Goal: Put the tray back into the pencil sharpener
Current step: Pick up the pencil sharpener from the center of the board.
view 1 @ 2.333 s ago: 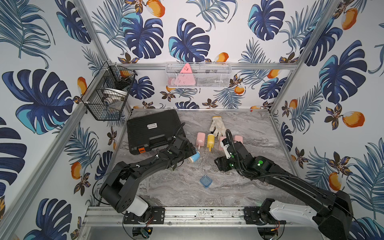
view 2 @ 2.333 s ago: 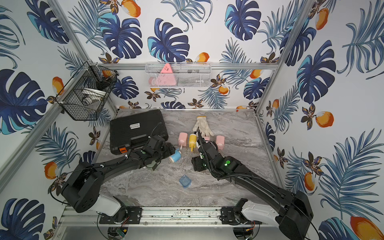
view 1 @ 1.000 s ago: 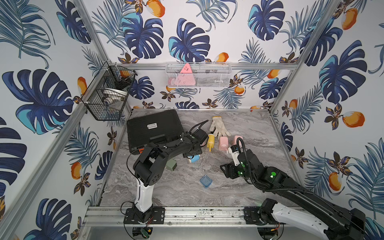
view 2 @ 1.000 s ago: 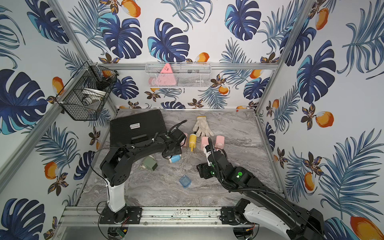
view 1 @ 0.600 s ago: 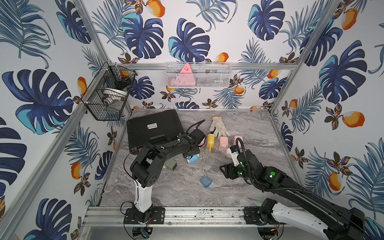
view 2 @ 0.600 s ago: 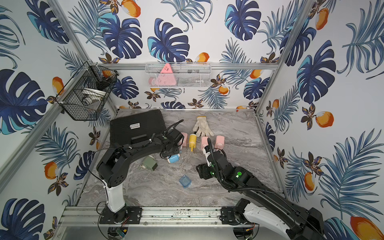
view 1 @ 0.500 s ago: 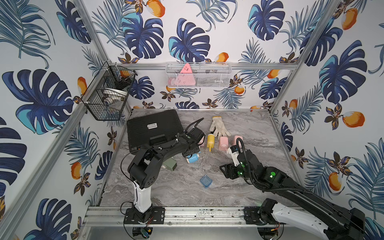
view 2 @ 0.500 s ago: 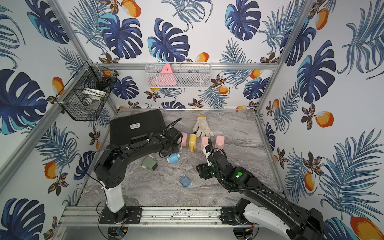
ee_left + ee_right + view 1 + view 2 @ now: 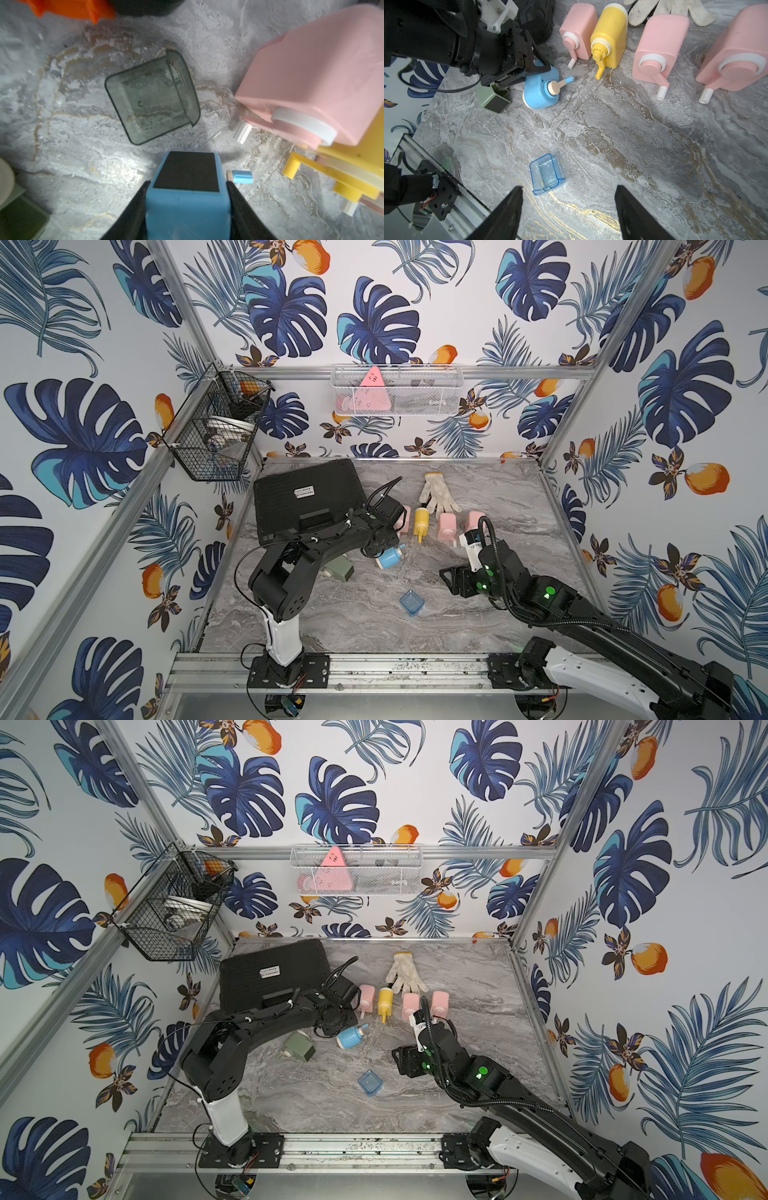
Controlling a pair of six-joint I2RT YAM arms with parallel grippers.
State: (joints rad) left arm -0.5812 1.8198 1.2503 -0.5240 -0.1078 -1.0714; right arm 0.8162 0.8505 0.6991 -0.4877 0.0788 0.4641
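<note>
My left claw [image 9: 376, 546] gripped the blue sharpener [image 9: 390, 559]; the blue tray [image 9: 412, 602] lay apart on the table [image 9: 478, 639], my right claw [image 9: 452, 580] near it.

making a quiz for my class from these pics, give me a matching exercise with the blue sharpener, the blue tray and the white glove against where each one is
Things:
1. blue sharpener
2. blue tray
3. white glove

Places:
a. farthest back of the three
b. held by the left gripper
c. loose on the table, touching nothing

Pairs: 1-b, 2-c, 3-a
</note>
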